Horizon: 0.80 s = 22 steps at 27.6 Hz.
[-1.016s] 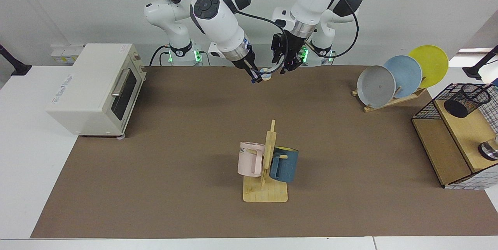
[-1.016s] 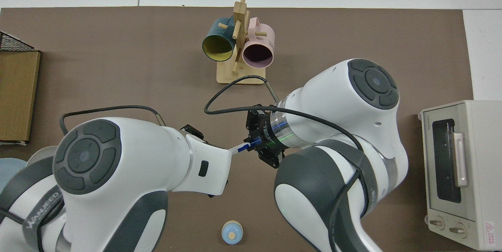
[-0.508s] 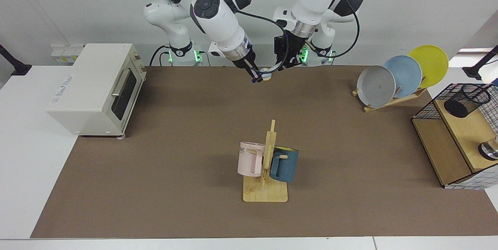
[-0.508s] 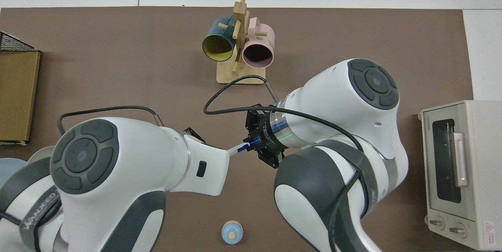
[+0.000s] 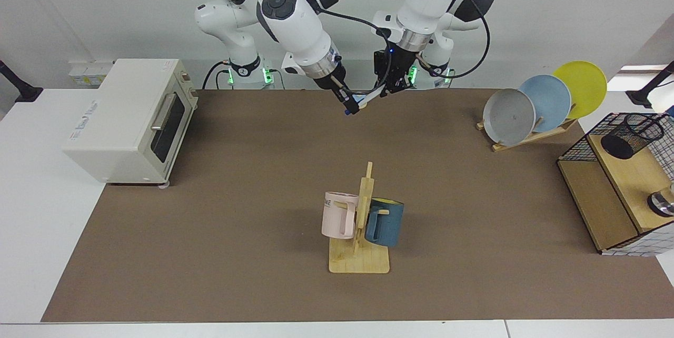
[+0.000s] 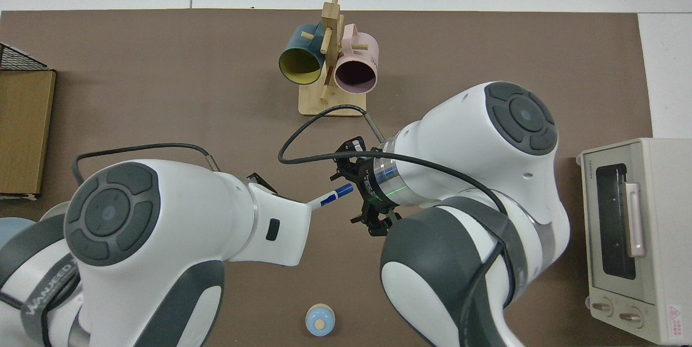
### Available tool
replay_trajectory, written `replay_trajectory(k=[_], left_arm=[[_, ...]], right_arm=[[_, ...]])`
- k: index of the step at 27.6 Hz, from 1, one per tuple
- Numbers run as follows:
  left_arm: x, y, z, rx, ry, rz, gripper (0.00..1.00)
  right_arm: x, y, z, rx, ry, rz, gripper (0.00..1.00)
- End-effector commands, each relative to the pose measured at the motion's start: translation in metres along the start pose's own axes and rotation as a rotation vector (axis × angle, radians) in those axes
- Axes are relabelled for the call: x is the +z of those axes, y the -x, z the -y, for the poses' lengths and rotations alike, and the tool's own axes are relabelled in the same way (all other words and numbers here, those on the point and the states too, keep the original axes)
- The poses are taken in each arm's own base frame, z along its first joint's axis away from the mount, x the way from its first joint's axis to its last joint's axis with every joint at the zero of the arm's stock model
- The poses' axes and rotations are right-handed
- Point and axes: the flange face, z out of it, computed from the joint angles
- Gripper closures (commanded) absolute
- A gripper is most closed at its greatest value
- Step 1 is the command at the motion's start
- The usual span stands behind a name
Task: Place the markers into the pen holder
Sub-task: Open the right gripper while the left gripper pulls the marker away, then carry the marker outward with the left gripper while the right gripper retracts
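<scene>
Left pincer (image 5: 388, 90) clamped on one marker (image 6: 331, 199); two mugs (image 5: 340, 215) racked.

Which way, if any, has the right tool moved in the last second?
None: it stayed about where it was. The right tool opened off the marker, now held by the left tool.

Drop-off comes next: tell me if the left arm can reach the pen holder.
Probably yes: the pen holder sits on the shelf at its side, the way free. Left hand holds the marker; right hand open at its cap.
</scene>
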Motion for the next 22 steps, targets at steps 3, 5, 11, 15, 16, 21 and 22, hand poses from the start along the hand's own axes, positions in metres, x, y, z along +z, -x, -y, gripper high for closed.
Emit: replay_trajectory(k=[3,5,11,15,16,21,22], left_arm=[[-0.003,0.015,0.01,-0.023,-0.037,0.022,1.0],[-0.003,0.017,0.013,-0.03,-0.039,0.021,1.0],[-0.005,0.023,0.024,-0.035,-0.07,0.044,1.0],[-0.007,0.035,0.042,-0.058,-0.102,0.066,1.0],[-0.008,0.038,0.045,-0.062,-0.109,0.07,1.0],[-0.013,0.053,0.065,-0.087,-0.148,0.098,1.0],[-0.013,0.056,0.07,-0.089,-0.161,0.11,1.0]], right_arm=[[-0.022,-0.018,-0.017,-0.251,0.073,-0.058,0.0],[-0.032,-0.033,-0.02,-0.322,0.08,-0.071,0.0],[-0.064,-0.087,-0.033,-0.529,0.124,-0.103,0.0],[-0.081,-0.124,-0.048,-0.731,0.223,-0.146,0.0],[-0.084,-0.132,-0.051,-0.788,0.252,-0.161,0.0],[-0.112,-0.159,-0.065,-0.965,0.305,-0.22,0.0],[-0.116,-0.165,-0.066,-0.994,0.322,-0.237,0.0]])
